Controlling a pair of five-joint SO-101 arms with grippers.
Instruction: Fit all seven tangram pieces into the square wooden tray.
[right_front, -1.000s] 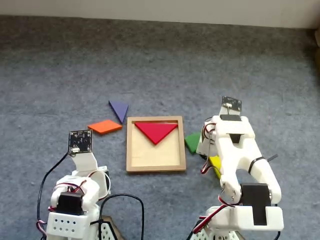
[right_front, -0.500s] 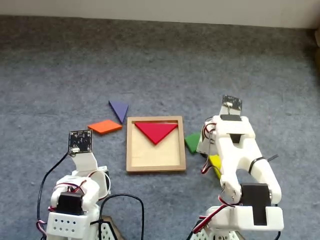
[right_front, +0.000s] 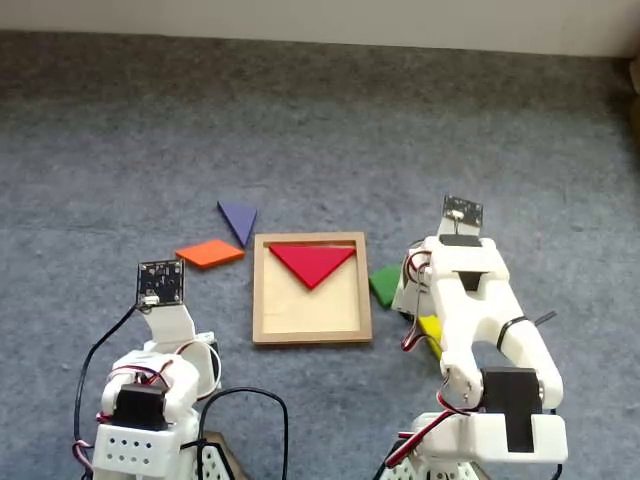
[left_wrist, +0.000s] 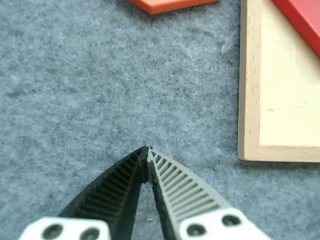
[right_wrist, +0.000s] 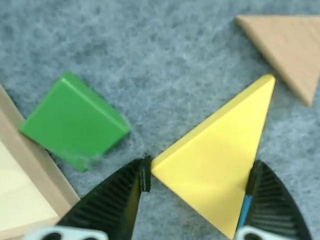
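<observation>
- The right gripper (right_wrist: 200, 175) stands wide open, straddling the flat yellow triangular piece (right_wrist: 220, 165). That piece lies on the grey carpet (right_front: 320, 130), right of the square wooden tray (right_front: 262, 300) and nearer than the green square block (right_wrist: 75, 122).
- One finger sits at a corner and the other by a slanted edge. Closing like this may twist the piece, so centre first, then squeeze slowly.
- Lift it clear of the green block and the tray rim before swinging left.
- The red wooden triangle (right_front: 311, 262) sits against the tray's far edge, with bare floor on the near side.
- The left gripper (left_wrist: 147, 152) hangs pinched together and empty over the carpet left of the tray.
</observation>
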